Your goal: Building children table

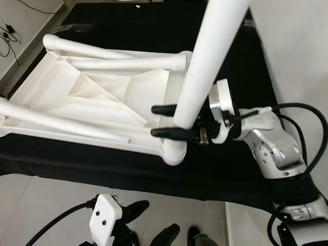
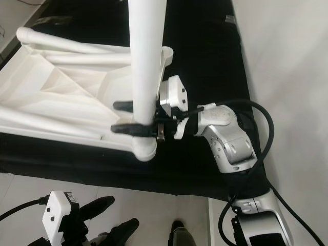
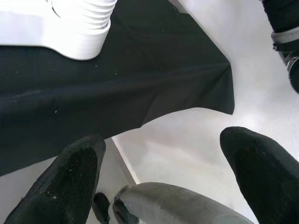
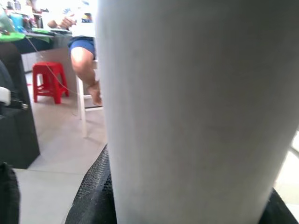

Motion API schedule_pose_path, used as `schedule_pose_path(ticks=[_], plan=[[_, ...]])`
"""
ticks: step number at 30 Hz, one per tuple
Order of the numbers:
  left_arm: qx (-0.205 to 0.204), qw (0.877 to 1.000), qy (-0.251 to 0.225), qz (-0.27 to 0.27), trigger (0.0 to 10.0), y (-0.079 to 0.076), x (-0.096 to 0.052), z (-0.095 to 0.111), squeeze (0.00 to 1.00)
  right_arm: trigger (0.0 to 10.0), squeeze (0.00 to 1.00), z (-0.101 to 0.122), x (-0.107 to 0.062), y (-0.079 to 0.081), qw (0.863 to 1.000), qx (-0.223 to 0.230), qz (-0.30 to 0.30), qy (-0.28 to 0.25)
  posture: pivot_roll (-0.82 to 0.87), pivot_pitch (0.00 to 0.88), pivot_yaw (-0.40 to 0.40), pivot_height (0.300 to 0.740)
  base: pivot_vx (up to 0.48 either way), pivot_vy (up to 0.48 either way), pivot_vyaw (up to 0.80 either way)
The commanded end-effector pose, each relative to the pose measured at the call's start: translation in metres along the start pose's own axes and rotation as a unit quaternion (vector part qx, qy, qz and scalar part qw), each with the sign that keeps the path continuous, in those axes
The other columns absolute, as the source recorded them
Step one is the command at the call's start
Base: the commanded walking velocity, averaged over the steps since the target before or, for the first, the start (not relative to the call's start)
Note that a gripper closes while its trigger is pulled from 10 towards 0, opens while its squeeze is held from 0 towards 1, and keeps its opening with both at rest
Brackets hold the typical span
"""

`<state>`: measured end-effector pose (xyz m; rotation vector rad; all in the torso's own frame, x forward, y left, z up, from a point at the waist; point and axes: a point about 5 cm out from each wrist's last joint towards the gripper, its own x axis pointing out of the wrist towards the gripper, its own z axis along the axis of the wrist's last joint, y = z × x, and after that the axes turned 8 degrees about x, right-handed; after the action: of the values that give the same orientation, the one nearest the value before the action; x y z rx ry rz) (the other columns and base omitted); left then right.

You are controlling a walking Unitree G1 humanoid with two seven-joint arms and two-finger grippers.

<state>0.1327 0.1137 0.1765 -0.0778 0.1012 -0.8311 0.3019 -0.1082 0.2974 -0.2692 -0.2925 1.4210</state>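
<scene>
Fingers of the right gripper pinch a long white plastic table leg, one on each side. The leg stands up in a round socket at the corner of the upside-down white plastic table top, which lies on a black cloth. Low down, the left gripper hangs over the pale floor with its fingers spread and holding nothing.

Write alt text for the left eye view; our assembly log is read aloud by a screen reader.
The right gripper clamps an upright white table leg standing in a corner socket of the upside-down white tabletop on a black cloth. The left gripper hangs open low over pale floor.
</scene>
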Motion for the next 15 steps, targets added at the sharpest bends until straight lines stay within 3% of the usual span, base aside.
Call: schedule_pose_path(ticks=[1,6,15], plan=[[-0.008,1.0,0.007,0.007,10.0,0.0009,-0.0001,-0.0044,0.0,10.0,0.0,-0.0085,-0.0024,-0.0052,0.999,-0.009,-0.03,0.032,0.06,0.374,0.014,0.74,0.0,0.0,0.0],[-0.005,1.0,0.004,0.01,10.0,0.0018,0.0012,-0.0045,0.0,10.0,0.0,-0.0079,0.0,-0.0084,0.999,-0.018,-0.021,0.036,0.06,0.372,0.009,0.74,0.0,0.0,0.0],[-0.004,1.0,0.001,0.011,10.0,0.0019,0.0019,-0.0043,0.0,10.0,0.0,-0.0091,0.004,0.0011,0.997,0.03,0.064,0.026,0.05,0.376,0.003,0.74,0.0,0.0,0.0]])
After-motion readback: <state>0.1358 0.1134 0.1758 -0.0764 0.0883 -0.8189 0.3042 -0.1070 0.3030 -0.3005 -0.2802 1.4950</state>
